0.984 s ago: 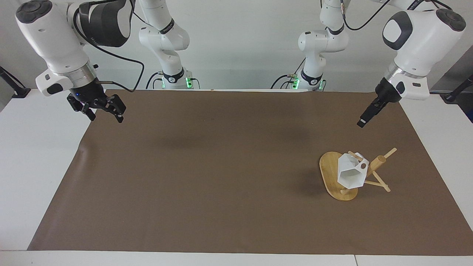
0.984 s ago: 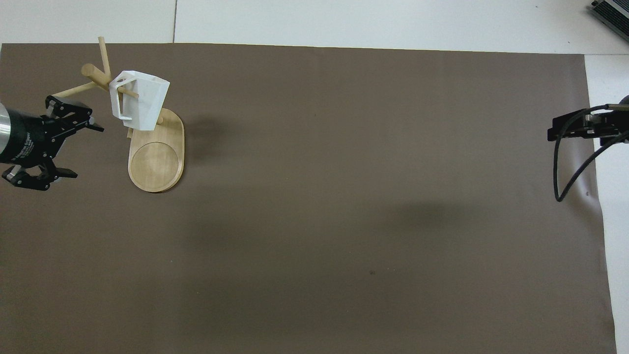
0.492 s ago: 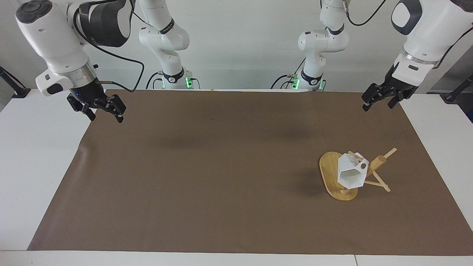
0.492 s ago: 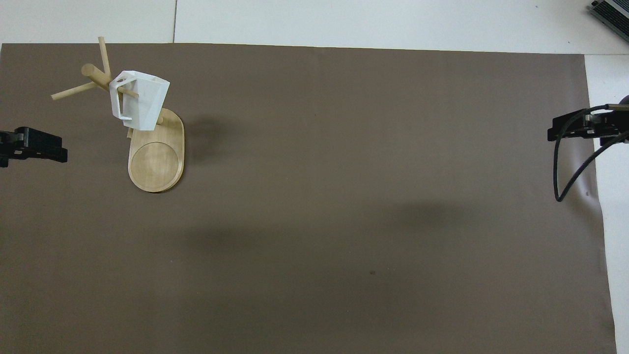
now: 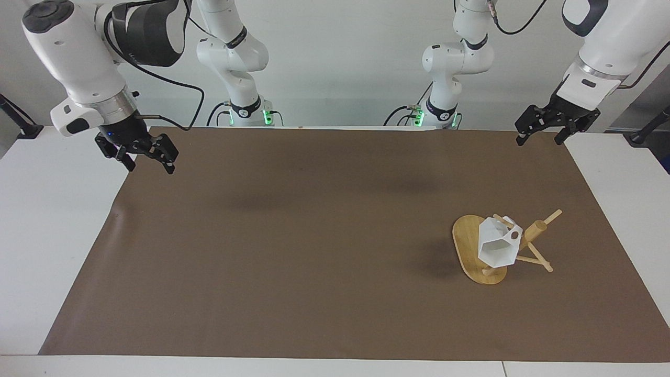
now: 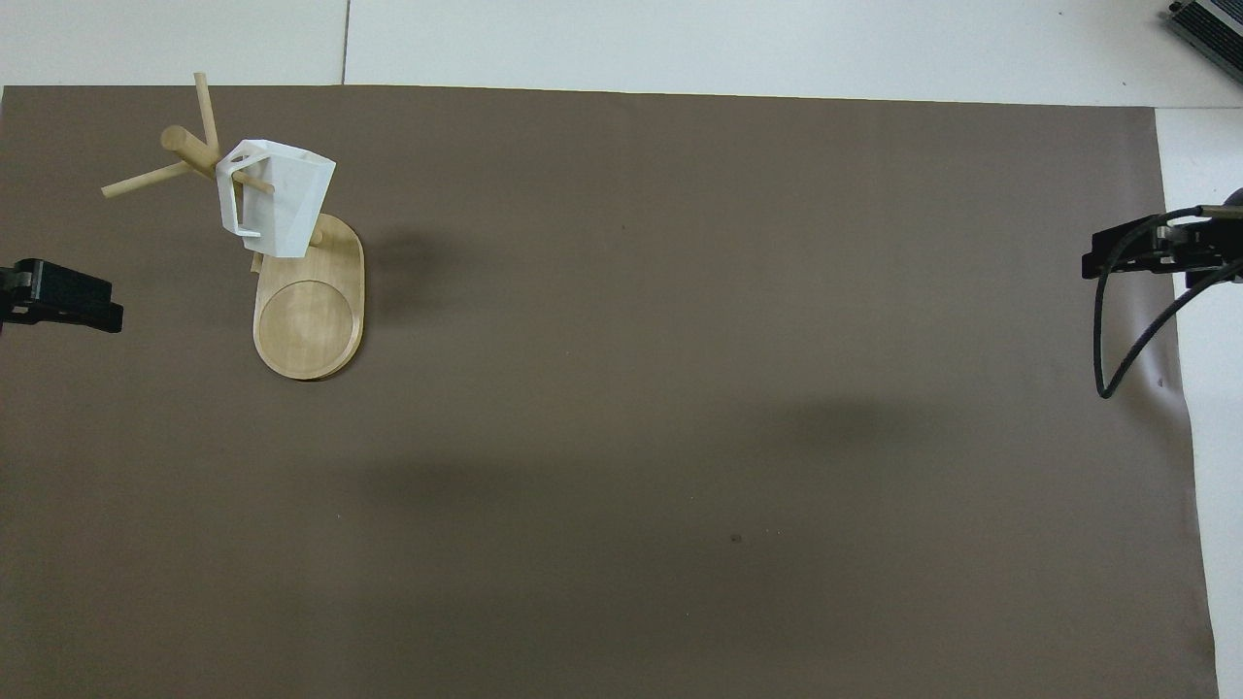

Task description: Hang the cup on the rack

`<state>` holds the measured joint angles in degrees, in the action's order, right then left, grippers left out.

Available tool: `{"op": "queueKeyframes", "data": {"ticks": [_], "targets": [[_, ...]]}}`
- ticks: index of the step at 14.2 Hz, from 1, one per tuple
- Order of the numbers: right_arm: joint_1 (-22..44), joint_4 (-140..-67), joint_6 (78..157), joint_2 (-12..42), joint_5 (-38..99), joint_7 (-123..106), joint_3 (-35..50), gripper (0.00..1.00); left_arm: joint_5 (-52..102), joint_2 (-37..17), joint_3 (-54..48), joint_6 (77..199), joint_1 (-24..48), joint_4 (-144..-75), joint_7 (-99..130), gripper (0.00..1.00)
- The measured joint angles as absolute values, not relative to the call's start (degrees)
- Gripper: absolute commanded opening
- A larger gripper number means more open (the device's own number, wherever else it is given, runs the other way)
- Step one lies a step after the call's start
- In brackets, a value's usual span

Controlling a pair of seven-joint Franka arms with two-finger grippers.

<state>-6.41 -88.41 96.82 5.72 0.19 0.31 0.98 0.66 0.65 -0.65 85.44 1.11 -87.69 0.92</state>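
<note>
Cup [image 5: 496, 247] hangs by its handle on a peg of the rack [image 5: 473, 250], seemingly secure. Left gripper [image 5: 542, 131] and right gripper [image 5: 148, 157] hover apart, fingers spread, empty; withdrawing should avoid the pegs.
</note>
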Motion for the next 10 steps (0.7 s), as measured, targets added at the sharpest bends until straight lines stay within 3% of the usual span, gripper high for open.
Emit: {"op": "queueKeyframes", "data": {"ticks": [10], "targets": [[-6.41,-88.41,96.82,5.72,0.19,0.31,0.98,1.0,0.51,0.9,-0.39,84.37,1.03,-87.47,0.15,1.0]]}}
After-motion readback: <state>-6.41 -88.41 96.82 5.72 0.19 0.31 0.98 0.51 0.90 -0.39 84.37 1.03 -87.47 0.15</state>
